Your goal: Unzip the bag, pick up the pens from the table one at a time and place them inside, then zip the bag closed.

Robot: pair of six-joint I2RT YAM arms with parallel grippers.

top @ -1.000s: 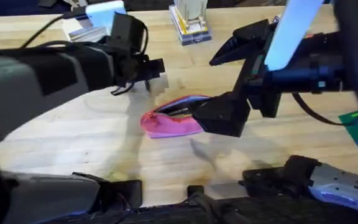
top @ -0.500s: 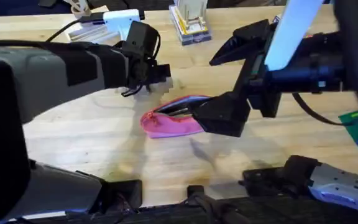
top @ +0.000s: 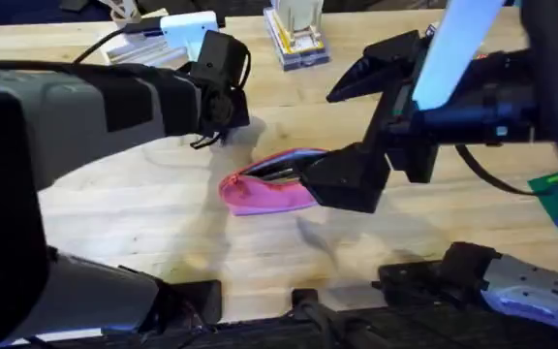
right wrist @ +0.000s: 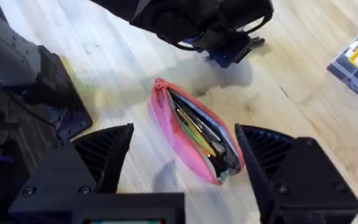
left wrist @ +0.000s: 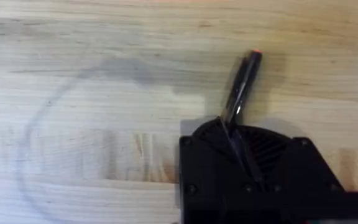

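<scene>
Gripping the black pen (left wrist: 241, 93) between closed fingers just above the table (top: 143, 223), the left gripper (top: 223, 107) carried it toward the unzipped pink bag (top: 264, 191), which the right gripper (right wrist: 182, 180) hovered high above, fingers spread wide, leaving its mouth open.

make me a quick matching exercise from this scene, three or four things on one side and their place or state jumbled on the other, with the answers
Things
1. the bag
2. the pen
3. the right hand
4. the left hand

Place or state
A. fingers open, high above the pouch
B. unzipped and lying on the table, pens showing inside
C. shut on a thin black stick
D. black with a small orange tip, sticking out past the fingers above the wood

Pairs: 1-B, 2-D, 3-A, 4-C
</scene>
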